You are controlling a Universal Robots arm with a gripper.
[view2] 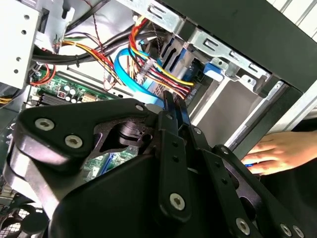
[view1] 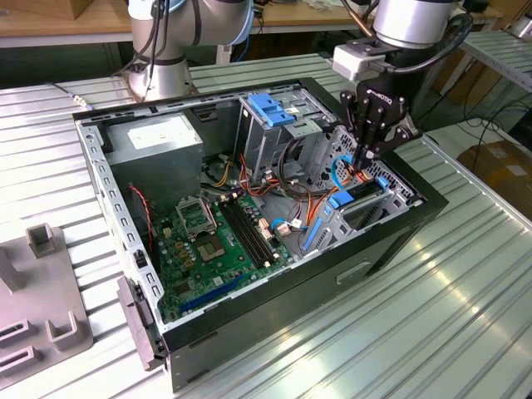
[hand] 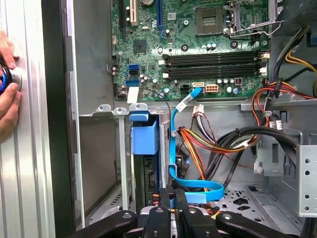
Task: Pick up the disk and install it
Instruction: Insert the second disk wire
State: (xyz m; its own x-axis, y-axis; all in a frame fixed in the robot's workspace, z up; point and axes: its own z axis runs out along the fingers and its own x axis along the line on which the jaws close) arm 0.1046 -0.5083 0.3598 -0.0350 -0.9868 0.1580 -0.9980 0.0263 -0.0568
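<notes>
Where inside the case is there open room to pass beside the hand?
Open room lies over the motherboard, between the power supply and the tall metal cage. It is crowded around the hand: cables bunch beside the blue-framed drive bay.

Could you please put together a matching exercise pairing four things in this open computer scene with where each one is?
Things:
1. disk
2. hand
3. blue latch
4. gripper

Places:
A. outside the case
B. on top of the tall metal cage
C. slotted in a metal bay near the case wall
D. inside the case, just over the bent blue cable

Pairs: 1-C, 2-A, 3-B, 4-D
</notes>
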